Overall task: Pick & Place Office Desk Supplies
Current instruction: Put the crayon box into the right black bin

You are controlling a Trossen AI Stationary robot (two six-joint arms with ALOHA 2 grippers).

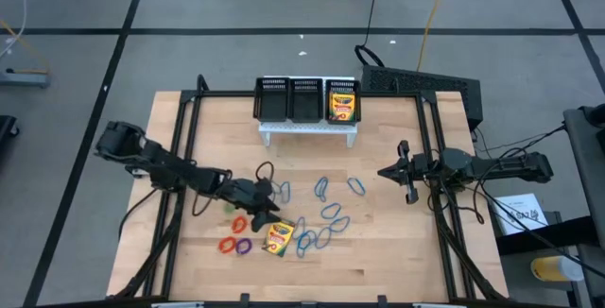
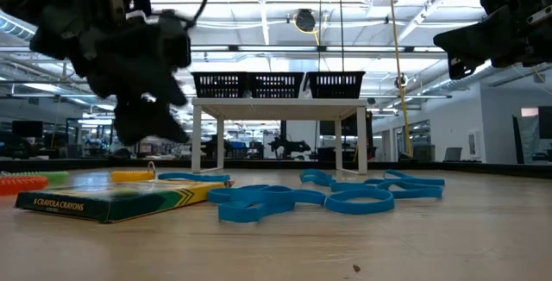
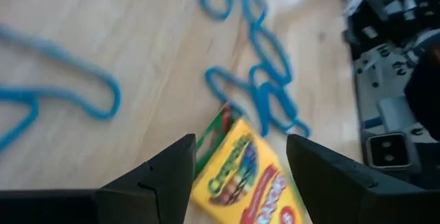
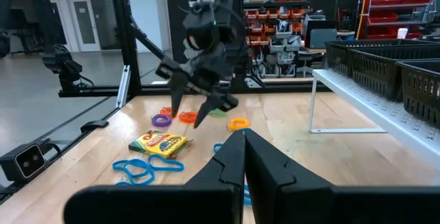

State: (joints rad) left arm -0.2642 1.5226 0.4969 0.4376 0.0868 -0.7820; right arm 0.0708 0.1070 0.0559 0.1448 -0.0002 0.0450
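My left gripper (image 1: 265,208) hangs open, fingers slanting down, just above the table over the small loops. One yellow-and-green crayon box (image 1: 277,238) lies flat on the wood just beyond its fingertips; in the left wrist view the box (image 3: 247,179) shows between the open fingers, untouched. Several blue oval loops (image 1: 326,215) lie scattered to the box's right. Red (image 1: 227,245), purple (image 1: 243,247) and orange (image 1: 238,223) loops lie to its left. A second crayon box (image 1: 341,106) stands in the organiser's right compartment. My right gripper (image 4: 244,141) is shut and waits above the table's right side (image 1: 386,171).
The black three-compartment mesh organiser (image 1: 307,100) sits on a white stand (image 1: 310,130) at the table's far edge. A black frame borders the table (image 1: 189,157). Bare wood lies between the loops and the stand, and along the near edge.
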